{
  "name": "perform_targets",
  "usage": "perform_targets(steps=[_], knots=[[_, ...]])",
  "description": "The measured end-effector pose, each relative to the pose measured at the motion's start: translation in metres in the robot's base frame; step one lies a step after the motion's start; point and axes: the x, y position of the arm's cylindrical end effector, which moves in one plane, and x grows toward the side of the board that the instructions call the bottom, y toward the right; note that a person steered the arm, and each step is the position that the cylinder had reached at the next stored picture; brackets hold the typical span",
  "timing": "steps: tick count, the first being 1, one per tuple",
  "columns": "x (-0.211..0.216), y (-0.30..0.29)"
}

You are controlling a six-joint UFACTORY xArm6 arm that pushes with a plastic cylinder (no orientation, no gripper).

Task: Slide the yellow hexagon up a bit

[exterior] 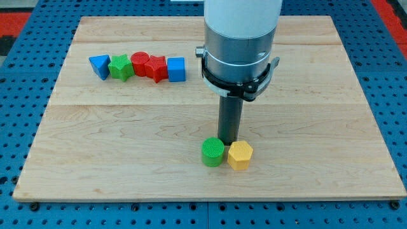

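Note:
The yellow hexagon [240, 156] lies on the wooden board [127, 146] near the view's bottom, right of centre. A green cylinder [213, 152] stands close to its left side. My tip [228, 140] stands just above the two, over the gap between them, close to the yellow hexagon's upper left corner. The rod rises into the large grey and white arm body at the view's top.
A row of blocks lies at the upper left: a blue triangle [99, 65], a green star [120, 67], a red cylinder [140, 63], a red star [156, 69] and a blue cube [177, 69]. The board's bottom edge lies just below the yellow hexagon.

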Motion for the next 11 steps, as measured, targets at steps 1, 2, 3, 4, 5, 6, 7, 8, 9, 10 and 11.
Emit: perform_targets(steps=[1,2,3,4,5,6,7,8,9,10,11], knots=[[-0.012,0.076],[0.039,0.132],[0.099,0.121],[0.099,0.061],[0.075,0.052],[0.074,0.051],[0.074,0.051],[0.074,0.039],[0.073,0.03],[0.072,0.03],[0.062,0.026]])
